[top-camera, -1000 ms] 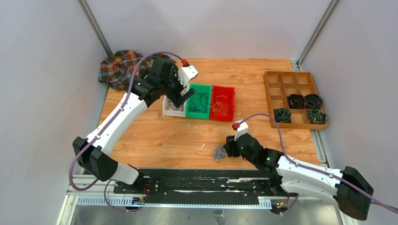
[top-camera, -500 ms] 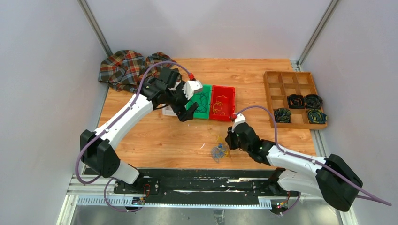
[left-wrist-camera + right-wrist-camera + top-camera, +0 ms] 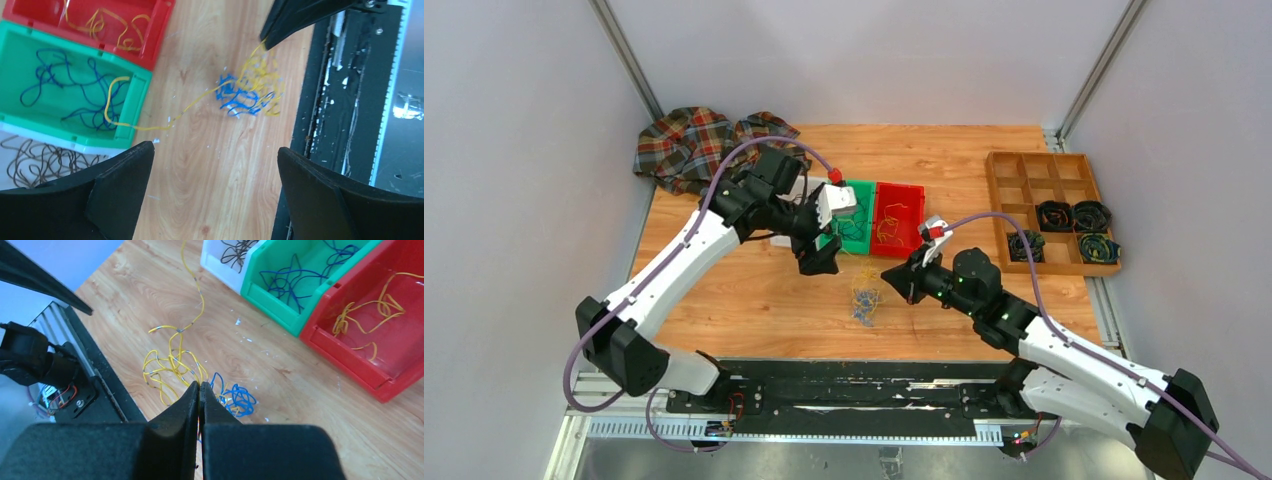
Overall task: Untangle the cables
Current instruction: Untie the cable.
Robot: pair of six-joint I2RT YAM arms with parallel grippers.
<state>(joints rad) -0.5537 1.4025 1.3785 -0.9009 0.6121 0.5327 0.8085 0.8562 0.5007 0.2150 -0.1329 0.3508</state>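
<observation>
1. Cables [image 3: 864, 300]: top view, blue-and-yellow clump over the table [image 3: 744, 290], in front of the green bin [image 3: 864, 186]. Right jaws closed, just beside the clump. Left jaws wide open, empty, near the bins.
2. Left wrist: cables [image 3: 247, 92] near the table's black edge rail. One yellow strand trails over the green bin's wall [image 3: 140, 85]; another rises to the right jaws' tip. Left jaws spread wide, holding nothing.
3. Right wrist: right jaws fully closed, pinching a yellow strand of the cables [image 3: 172, 365]. Red bin [image 3: 350, 365] holds yellow wires.
</observation>
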